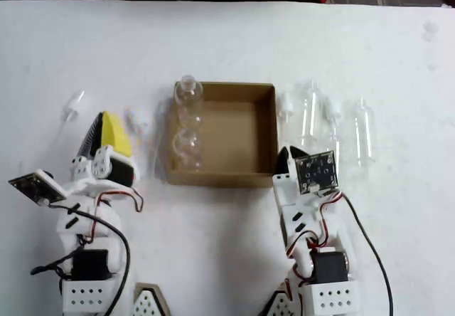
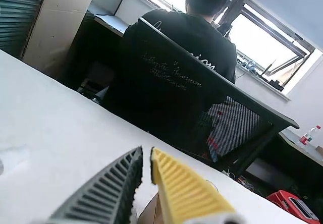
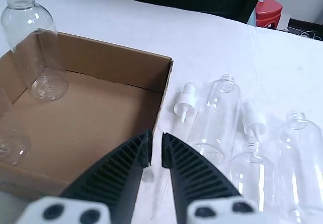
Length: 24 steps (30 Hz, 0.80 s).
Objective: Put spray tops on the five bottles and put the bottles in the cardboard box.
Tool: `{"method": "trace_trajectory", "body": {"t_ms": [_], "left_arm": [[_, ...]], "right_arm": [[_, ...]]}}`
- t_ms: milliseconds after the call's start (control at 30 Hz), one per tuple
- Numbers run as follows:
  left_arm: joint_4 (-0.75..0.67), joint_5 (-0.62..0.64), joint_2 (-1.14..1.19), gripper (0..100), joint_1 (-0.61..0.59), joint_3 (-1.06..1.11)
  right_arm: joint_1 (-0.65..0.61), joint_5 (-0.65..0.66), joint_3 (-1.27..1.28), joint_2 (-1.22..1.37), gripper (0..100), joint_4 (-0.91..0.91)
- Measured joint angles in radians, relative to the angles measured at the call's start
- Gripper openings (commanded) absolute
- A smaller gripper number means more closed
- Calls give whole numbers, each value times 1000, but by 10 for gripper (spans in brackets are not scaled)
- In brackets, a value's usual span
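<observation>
Two clear bottles are standing in the cardboard box, by its left wall. The far bottle is upright with its open neck poking above the rim. The near bottle is standing just beside it. Three more bottles are lying on the white tabletop, right of the box. Two white spray tops are lying among them.

The right arm's black jaws are hanging by the box's near right corner. They are pinched almost together and are holding nothing. The box and the loose bottles are near them but not touching them.

The left arm's yellow and black jaws are sitting left of the box, also pinched almost together on nothing. One spray top is lying between them and the box, and another is lying farther left.
</observation>
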Motion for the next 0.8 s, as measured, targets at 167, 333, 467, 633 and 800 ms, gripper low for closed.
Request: {"method": "trace_trajectory", "body": {"t_ms": [167, 333, 467, 633, 800], "left_arm": [[0, 0, 0, 31, -2, 0], [0, 2, 0, 31, -5, 0], [0, -2, 0, 31, -5, 0], [0, -17, 0, 28, -5, 0], [0, -106, 0, 28, -6, 0]], "right_arm": [[0, 0, 0, 0, 22, 0], [0, 0, 0, 0, 22, 0], [0, 0, 0, 0, 22, 0], [0, 0, 0, 0, 22, 0], [0, 0, 0, 0, 20, 2]]}}
